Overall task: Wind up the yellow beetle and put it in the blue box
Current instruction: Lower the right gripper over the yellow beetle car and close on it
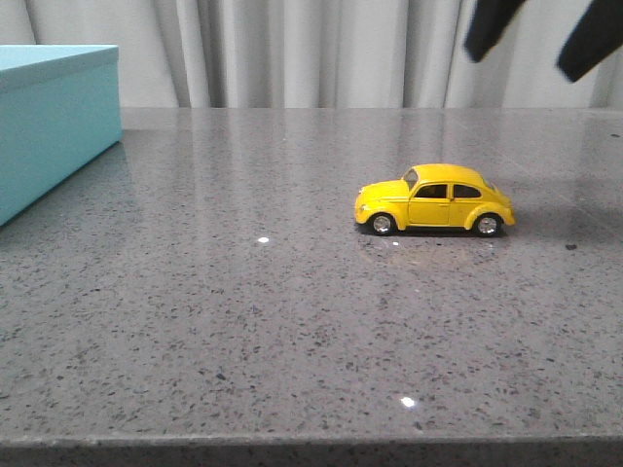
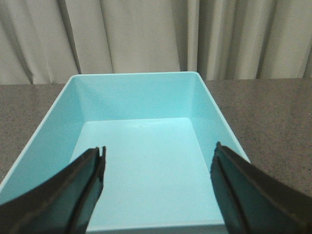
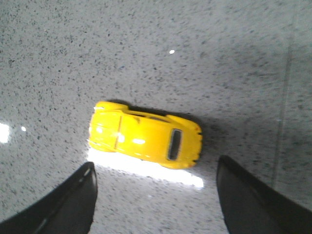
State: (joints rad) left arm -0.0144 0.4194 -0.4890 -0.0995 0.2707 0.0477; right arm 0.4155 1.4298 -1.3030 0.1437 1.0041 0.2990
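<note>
While the yellow beetle (image 1: pixel 434 199) sits on its four wheels on the grey speckled table (image 1: pixel 243 331), right of centre in the front view and side-on to the camera with its nose toward the blue box (image 1: pixel 54 126), nothing is touching it. Right gripper (image 1: pixel 540 39) hangs high above and a little behind the car, fingers spread wide, nothing between them; right wrist view looks almost straight down on the roof, car lying crosswise between the two dark fingers (image 3: pixel 73 204). Left gripper (image 2: pixel 158 190) hovers over the open box, also spread and empty; box interior is bare, lid not seen. Box stands at the far left edge of the table, well apart from the car. Risks as I judge them: car is free-rolling on a glossy top, so a finger landing on bonnet or tail instead of the flanks would likely shove it along rather than pinch it. Body is rounded and shiny, so a grip high on the roof curve could squeeze it out upward or let it twist. Winding by dragging backward needs wheels kept pressed down; too light and the tyres skid on the polished stone, too heavy and the car may tip or jam. A wound car released carelessly could shoot off, and the table's front edge has no lip
</note>
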